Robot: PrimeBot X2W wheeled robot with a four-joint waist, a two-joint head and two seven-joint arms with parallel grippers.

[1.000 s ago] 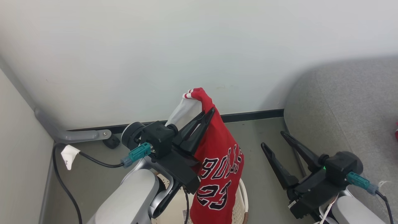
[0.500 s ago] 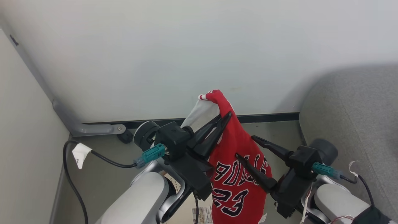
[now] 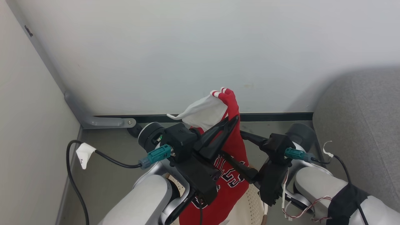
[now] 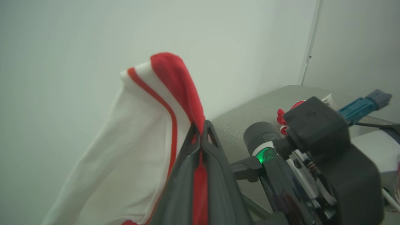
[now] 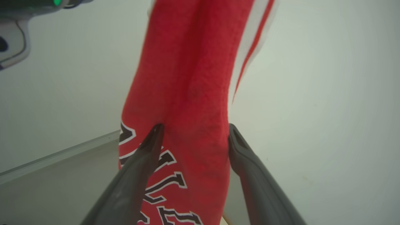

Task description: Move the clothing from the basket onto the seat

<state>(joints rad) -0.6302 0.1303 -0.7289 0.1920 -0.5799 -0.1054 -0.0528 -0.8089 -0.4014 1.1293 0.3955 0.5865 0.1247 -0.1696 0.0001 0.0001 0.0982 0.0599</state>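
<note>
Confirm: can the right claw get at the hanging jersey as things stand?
Probably yes. The right claw stands open with the jersey hanging between its two fingers, nothing in the gap but cloth. The left claw, shut on the top fold, holds it up.

Grey forearms [image 3: 140,200], black wrists [image 3: 181,142], teal connectors [image 3: 157,154]

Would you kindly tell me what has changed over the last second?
The right end effector swung in from the side towards the hanging jersey; its open fingers now straddle the cloth, not yet closed. The left end effector stays shut on the jersey's top, holding it up.
</note>
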